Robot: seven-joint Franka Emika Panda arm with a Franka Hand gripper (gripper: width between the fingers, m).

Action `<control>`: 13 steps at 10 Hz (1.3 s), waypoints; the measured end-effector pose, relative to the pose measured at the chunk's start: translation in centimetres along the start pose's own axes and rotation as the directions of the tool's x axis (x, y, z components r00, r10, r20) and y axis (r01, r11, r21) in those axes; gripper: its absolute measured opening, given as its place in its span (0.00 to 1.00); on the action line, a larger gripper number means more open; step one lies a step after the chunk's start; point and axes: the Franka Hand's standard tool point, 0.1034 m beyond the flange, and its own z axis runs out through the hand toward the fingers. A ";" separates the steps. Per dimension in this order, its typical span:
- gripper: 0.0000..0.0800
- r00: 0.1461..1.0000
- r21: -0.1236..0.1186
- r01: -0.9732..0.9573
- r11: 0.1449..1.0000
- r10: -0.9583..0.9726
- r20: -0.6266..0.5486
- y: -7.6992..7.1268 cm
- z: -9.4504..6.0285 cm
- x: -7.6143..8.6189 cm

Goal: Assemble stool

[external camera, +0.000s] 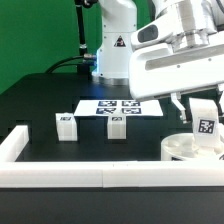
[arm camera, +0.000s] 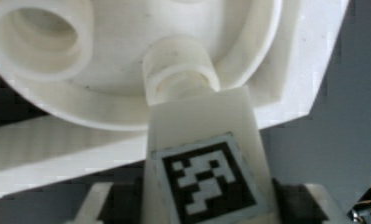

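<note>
Running across the front of the table (external camera: 30,110), the white border rail (external camera: 100,180) is lying nearest the camera. Behind it, a first leg (external camera: 67,124) and a second leg (external camera: 117,125) are standing upright and apart, with the marker board (external camera: 120,106) lying just behind them. At the exterior view's right, the claw (external camera: 205,118) is clamping a third leg (external camera: 206,129) over the round seat (external camera: 178,148), and in the wrist view this leg's end is meeting a notch in the seat.
</note>
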 end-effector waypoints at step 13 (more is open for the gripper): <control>0.78 1.000 -0.008 -0.007 1.000 0.007 -0.023 0.6 0.3 0.2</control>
